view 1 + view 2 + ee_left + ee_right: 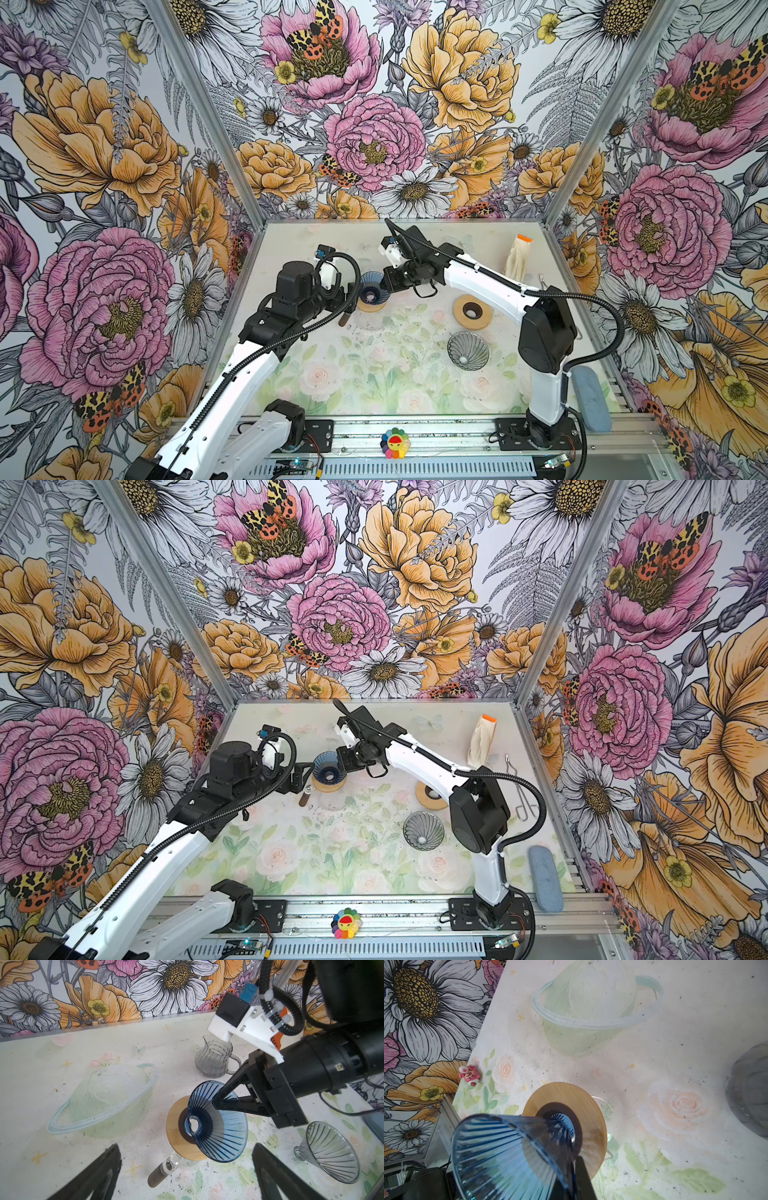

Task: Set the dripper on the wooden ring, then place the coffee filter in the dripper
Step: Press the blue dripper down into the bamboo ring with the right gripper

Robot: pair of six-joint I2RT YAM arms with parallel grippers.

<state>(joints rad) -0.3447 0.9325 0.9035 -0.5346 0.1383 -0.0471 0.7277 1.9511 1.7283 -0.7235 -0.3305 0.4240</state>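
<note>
The blue ribbed glass dripper has its narrow end in the hole of a wooden ring, which rests on a clear glass vessel. My right gripper is shut on the dripper's rim. My left gripper stands open just left of the dripper, holding nothing. A beige pack of coffee filter papers with an orange tab stands at the back right, away from both grippers.
A second wooden ring and a grey ribbed dripper lie right of centre. A grey glass jug stands behind. A small brown bottle lies under my left gripper. Metal tongs and a blue pad lie along the right edge.
</note>
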